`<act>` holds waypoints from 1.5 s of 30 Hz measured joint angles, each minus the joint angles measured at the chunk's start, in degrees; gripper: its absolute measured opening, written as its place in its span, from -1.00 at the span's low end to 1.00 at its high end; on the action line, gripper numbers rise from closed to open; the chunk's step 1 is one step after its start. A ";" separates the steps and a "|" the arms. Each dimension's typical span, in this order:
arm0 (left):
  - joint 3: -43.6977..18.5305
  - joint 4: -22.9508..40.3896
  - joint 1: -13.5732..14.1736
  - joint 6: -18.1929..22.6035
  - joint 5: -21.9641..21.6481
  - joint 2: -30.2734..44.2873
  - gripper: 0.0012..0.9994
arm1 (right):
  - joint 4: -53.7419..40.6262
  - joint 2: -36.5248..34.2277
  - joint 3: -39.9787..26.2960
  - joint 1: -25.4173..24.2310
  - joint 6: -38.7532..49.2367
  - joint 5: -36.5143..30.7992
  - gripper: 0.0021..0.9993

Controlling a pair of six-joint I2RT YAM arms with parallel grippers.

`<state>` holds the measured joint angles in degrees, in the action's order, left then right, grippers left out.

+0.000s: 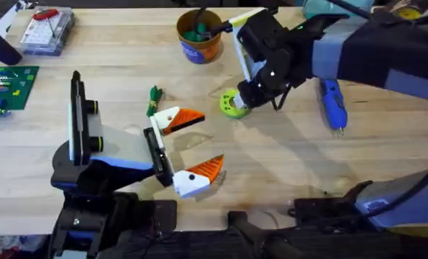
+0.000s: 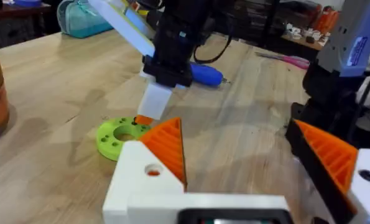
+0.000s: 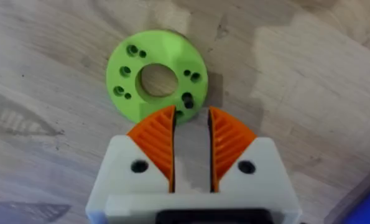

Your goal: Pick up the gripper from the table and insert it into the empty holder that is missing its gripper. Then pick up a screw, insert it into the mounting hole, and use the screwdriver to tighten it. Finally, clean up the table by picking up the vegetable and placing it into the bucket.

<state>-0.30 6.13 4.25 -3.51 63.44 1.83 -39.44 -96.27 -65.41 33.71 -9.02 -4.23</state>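
Note:
My right gripper [image 1: 244,103] hangs low over the edge of a lime-green ring [image 1: 231,106] on the table [image 1: 285,151]. In the right wrist view my right gripper [image 3: 191,115] stands open by a narrow gap with nothing in it. A small dark screw [image 3: 188,99] sits in a hole of the ring [image 3: 135,81] just past the tips. The blue screwdriver [image 1: 333,103] lies to the right. The dark-green vegetable [image 1: 154,97] lies left of the ring, and the orange bucket [image 1: 199,39] stands behind. My left gripper [image 1: 208,142] is wide open and empty. The gripper finger is in its holder on my left gripper.
A clear box [image 1: 44,29] with a red tool stands at the far left corner, with a green board [image 1: 8,86] in front of it. The bucket holds green pieces. The right arm's dark body stretches across the back right.

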 joint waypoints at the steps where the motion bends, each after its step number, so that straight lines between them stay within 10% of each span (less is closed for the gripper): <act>1: 0.00 -0.01 0.00 0.00 0.00 0.00 0.98 | 0.30 0.00 -0.02 0.00 0.00 0.02 -0.43; 45: 0.00 0.01 0.00 0.00 0.00 0.00 0.98 | 2.33 -2.38 -0.44 0.00 0.00 0.13 -0.43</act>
<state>-0.30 6.13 4.25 -3.51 63.44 1.83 -37.11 -98.65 -65.85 33.71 -9.02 -4.10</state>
